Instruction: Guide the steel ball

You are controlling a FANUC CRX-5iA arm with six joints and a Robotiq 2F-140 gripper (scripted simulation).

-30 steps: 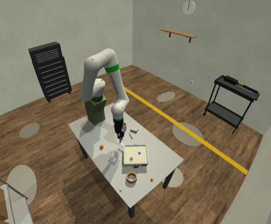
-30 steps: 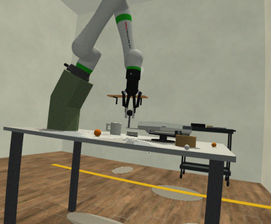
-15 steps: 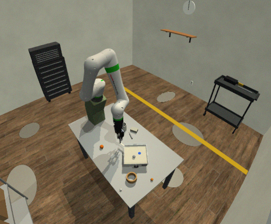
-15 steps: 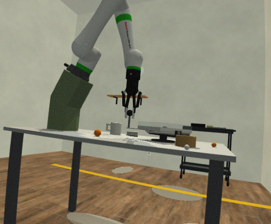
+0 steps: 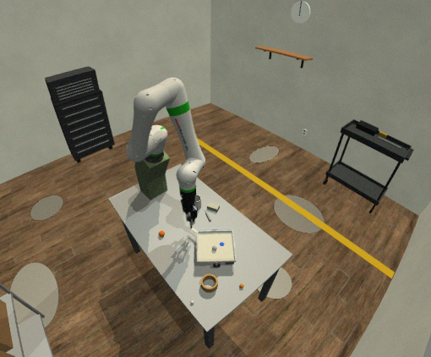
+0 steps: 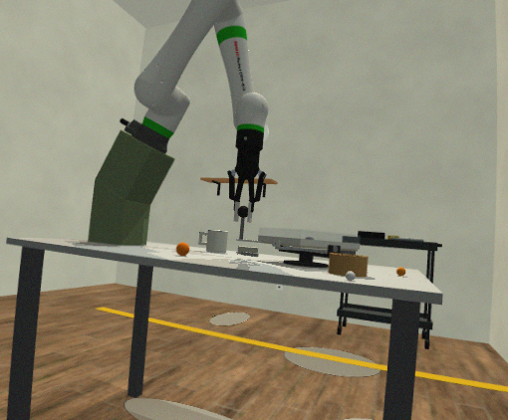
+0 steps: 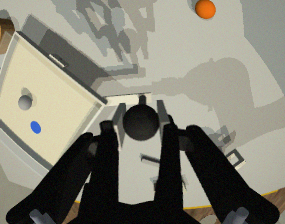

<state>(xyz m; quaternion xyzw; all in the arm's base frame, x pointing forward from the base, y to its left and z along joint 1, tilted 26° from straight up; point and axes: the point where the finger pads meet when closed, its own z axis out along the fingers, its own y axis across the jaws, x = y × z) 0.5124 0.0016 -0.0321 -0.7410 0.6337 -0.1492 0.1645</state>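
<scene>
A black knob [image 7: 141,123] on a thin stick is clamped between the fingers of the gripper [image 6: 243,211], held above the table [image 5: 254,249]. The plate [image 5: 215,246] is seen just beside and below, with the steel ball [image 5: 214,249] apart from the blue spot [image 5: 221,244]

On the table [image 5: 155,220]: orange ball [image 5: 161,233] near the left edge, smaller orange ball [image 5: 242,286] and white ball [image 5: 192,302] toward the near end, tape roll [image 5: 209,282] between them, grey mug [image 6: 216,241], small block [image 5: 213,207] and thin stick [image 5: 208,216] side by side. Around the room: black drawer cabinet [image 5: 80,112] against the back wall, wooden shelf [image 5: 284,53], round clock [image 5: 300,11], black cart [image 5: 368,161], yellow floor line [image 5: 299,210], grey floor discs [image 5: 46,207].
</scene>
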